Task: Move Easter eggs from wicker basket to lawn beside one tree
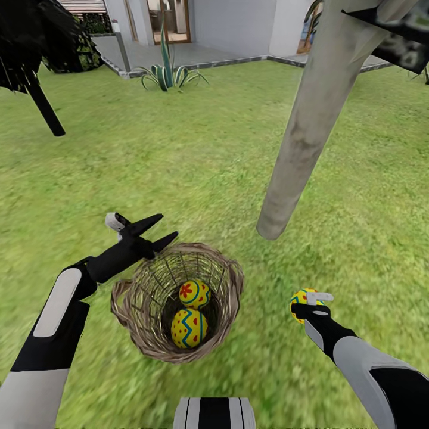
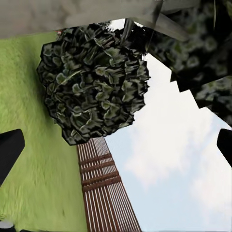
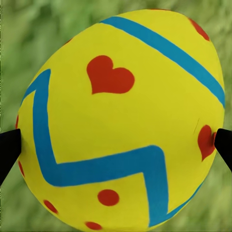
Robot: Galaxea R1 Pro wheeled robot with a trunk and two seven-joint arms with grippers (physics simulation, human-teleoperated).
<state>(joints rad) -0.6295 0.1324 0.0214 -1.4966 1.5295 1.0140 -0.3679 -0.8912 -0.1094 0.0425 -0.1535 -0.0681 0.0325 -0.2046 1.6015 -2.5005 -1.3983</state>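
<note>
The wicker basket point(image 1: 229, 280) stands on the lawn point(image 1: 179, 161) close in front of me. Two Easter eggs lie inside it, one with a red flower point(image 1: 194, 293) and one with blue zigzags point(image 1: 189, 328). My right gripper point(image 1: 310, 308) is shut on the third egg point(image 1: 298, 298), to the right of the basket and low over the grass. In the right wrist view that egg point(image 3: 121, 121) sits between the black fingertips point(image 3: 9, 147). My left gripper point(image 1: 167, 227) is open and holds nothing, over the basket's far left rim. The pale trunk of the tree point(image 1: 310, 119) meets the grass just beyond the basket, to the right.
A near-black tree with a thin trunk point(image 1: 44, 104) stands far left. A spiky plant point(image 1: 165, 70) grows by the grey paving point(image 1: 179, 53) and the white house behind. The left wrist view looks up at dark foliage point(image 2: 92, 87), a wooden fence point(image 2: 104, 188) and sky.
</note>
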